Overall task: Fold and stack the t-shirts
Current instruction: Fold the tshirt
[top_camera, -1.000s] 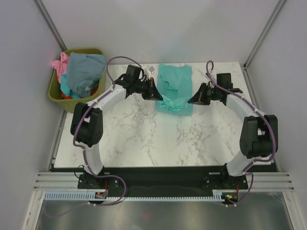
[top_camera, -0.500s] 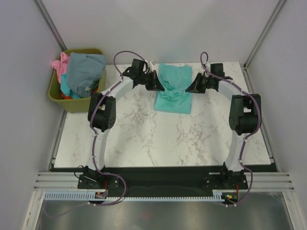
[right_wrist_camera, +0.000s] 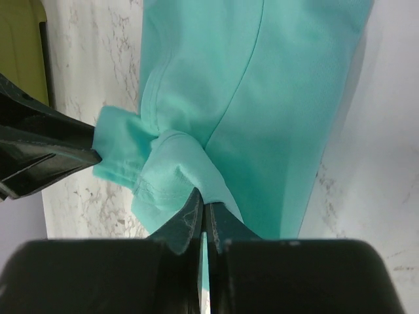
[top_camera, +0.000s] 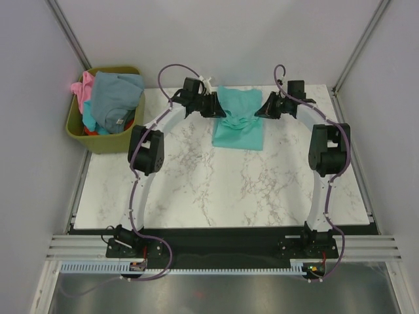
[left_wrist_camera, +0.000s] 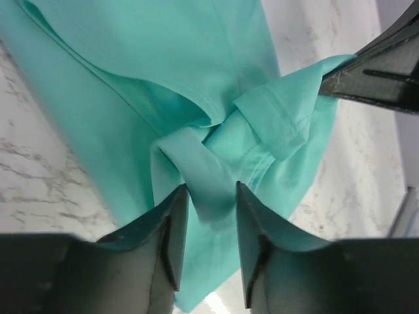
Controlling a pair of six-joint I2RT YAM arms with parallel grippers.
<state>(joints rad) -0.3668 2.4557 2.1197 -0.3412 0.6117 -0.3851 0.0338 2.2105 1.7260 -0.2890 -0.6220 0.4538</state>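
- The right gripper (right_wrist_camera: 203, 208) rises from the bottom centre of the frame. Its jaws are pressed together on a bunched fold of the teal t-shirt (right_wrist_camera: 275, 98).
- The shirt fills the upper centre and right of the frame, with a seam running down it from the top.
- A hemmed flap of the shirt reaches toward the left, where the tip of the left gripper (right_wrist_camera: 88, 154) touches it. Whether those jaws pinch the cloth cannot be told.
- White marble worktop (right_wrist_camera: 98, 52) shows at upper left and along the right edge.
- A slice of the olive-green bin (right_wrist_camera: 19, 39) sits in the upper left corner.
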